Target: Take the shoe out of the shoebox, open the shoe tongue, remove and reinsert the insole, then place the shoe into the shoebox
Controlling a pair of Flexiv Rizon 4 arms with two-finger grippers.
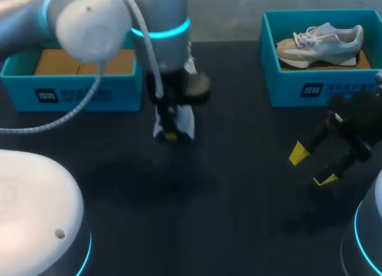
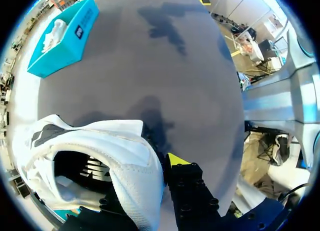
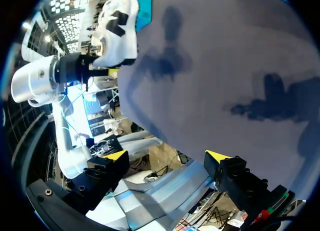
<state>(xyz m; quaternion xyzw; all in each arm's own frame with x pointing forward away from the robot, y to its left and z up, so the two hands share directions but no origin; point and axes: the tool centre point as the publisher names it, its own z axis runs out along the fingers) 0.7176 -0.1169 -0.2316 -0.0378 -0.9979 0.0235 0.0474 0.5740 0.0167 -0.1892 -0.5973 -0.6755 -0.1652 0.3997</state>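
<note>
- Left tool (image 1: 171, 134) is clamped on the white shoe (image 1: 182, 117), held above the tabletop (image 1: 227, 186) just right of the left-hand shoebox (image 1: 77, 94)
- Right tool (image 1: 309, 165), fingers spread and empty, hangs farther right of that shoebox; the left arm is nearer

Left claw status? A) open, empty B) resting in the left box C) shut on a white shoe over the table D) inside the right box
C: the left claw grips the white shoe by its collar, out over the table.
</note>
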